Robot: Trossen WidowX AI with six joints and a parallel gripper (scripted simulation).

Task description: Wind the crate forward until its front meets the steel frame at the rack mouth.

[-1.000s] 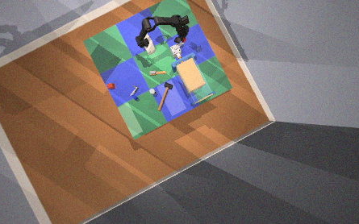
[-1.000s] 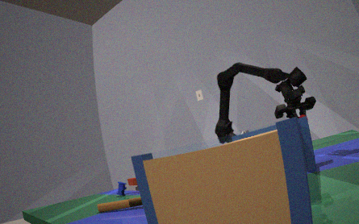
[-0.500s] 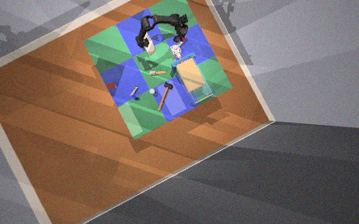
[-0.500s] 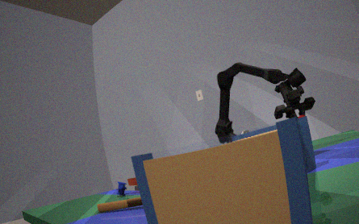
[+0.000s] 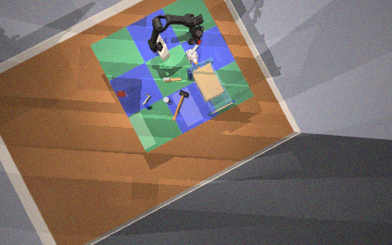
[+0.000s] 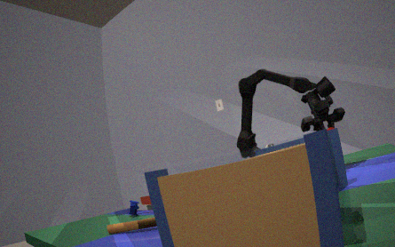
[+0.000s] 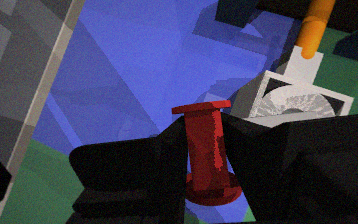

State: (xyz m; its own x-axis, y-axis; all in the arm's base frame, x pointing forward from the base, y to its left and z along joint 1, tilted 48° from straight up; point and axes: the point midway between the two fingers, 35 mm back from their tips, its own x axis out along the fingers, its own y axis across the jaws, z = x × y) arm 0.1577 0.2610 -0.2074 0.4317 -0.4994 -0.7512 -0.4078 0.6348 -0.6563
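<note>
My gripper (image 7: 199,118) (image 5: 196,40) (image 6: 323,125) is shut on the red grip of the winch handle (image 7: 206,155) (image 5: 198,41) (image 6: 330,128) and holds it upright. The white and grey winch (image 7: 292,100) (image 5: 193,55) is just beside the gripper, to its right in the wrist view. An orange rod (image 7: 315,25) leads off from it. The tan crate (image 5: 208,84) (image 6: 240,204) sits flat inside the blue-framed clear guard cubby (image 5: 219,106) (image 6: 321,178). The handle's lower end and key are hidden by my fingers.
A hammer (image 5: 180,105) (image 6: 130,226), a small orange-handled tool (image 5: 172,79), a bolt (image 5: 146,100), a white ball (image 5: 166,100), a small blue part (image 5: 148,107) (image 6: 133,207) and a red block (image 5: 122,93) (image 6: 146,200) lie on the checked mat (image 5: 110,53).
</note>
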